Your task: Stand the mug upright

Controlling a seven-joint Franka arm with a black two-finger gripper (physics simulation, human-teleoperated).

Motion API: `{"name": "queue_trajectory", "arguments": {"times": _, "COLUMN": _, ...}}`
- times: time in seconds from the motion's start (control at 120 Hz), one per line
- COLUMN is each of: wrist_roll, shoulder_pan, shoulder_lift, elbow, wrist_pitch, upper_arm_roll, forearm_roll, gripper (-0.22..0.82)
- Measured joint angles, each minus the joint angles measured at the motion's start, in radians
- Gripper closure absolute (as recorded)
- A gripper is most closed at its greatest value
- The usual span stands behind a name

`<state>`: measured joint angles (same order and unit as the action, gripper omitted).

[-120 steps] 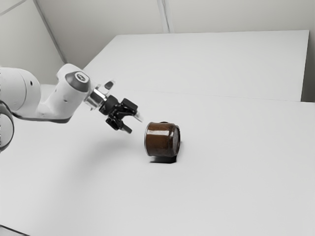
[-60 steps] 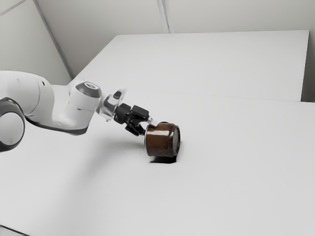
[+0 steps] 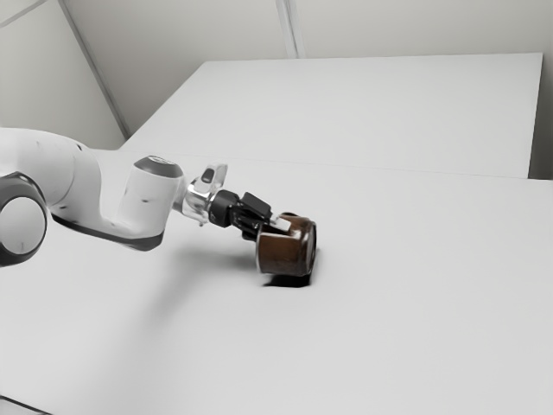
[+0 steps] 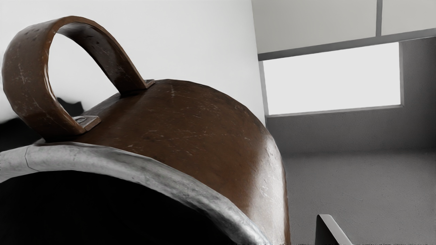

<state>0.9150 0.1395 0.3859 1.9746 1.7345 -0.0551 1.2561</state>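
The gripper (image 3: 273, 229) is reaching down at the rim (image 4: 112, 161) of the mug, and its fingers are standing apart, the mug's side wall coming between them. One fingertip (image 4: 330, 228) is showing outside the mug with a gap before the wall; where exactly the other tip is sitting, I cannot tell, since the mug is hiding it. In the exterior view the hand is approaching from about 10 o'clock of the mug, and the white arm (image 3: 147, 203) behind it is stretching in from 9 o'clock.

The mug (image 3: 285, 255) is lying on its side on the white table (image 3: 389, 320), not standing upright. Its dark open mouth (image 4: 85, 211) is facing the hand, pointing to about 9 o'clock in the exterior view, and its base (image 3: 312, 248) is pointing to about 3 o'clock. Pale metal is edging the mouth, and the brown body is showing fine scratches and a bright sheen. The looped handle (image 4: 25, 64) is sticking up from the body, at about 12 o'clock of the mug in the exterior view. A dark shadow (image 3: 288, 281) is lying just beneath the mug, at 6 o'clock.

Farther off, a white panel (image 3: 371, 112) is rising toward 1 o'clock from the mug. In the wrist view, a bright rectangle (image 4: 330, 78) is glowing above a grey surface (image 4: 357, 183) beyond the mug.
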Motion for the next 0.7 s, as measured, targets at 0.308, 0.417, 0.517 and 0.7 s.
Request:
{"name": "queue_trajectory", "arguments": {"times": 0.308, "wrist_roll": 0.035, "shoulder_pan": -0.006, "shoulder_lift": -0.003, "elbow": -0.003, "wrist_pitch": -0.024, "upper_arm_roll": -0.006, "forearm_roll": 0.011, "gripper": 0.73}}
{"name": "queue_trajectory", "arguments": {"times": 0.417, "wrist_roll": 0.043, "shoulder_pan": -0.012, "shoulder_lift": -0.019, "elbow": -0.003, "wrist_pitch": -0.024, "upper_arm_roll": -0.005, "forearm_roll": 0.008, "gripper": 0.75}}
{"name": "queue_trajectory", "arguments": {"times": 0.517, "wrist_roll": 0.044, "shoulder_pan": -0.019, "shoulder_lift": -0.059, "elbow": -0.002, "wrist_pitch": -0.013, "upper_arm_roll": -0.007, "forearm_roll": -0.015, "gripper": 0.76}}
{"name": "queue_trajectory", "arguments": {"times": 0.7, "wrist_roll": 0.023, "shoulder_pan": -0.054, "shoulder_lift": -0.153, "elbow": -0.002, "wrist_pitch": 0.075, "upper_arm_roll": -0.009, "forearm_roll": -0.226, "gripper": 0.77}}
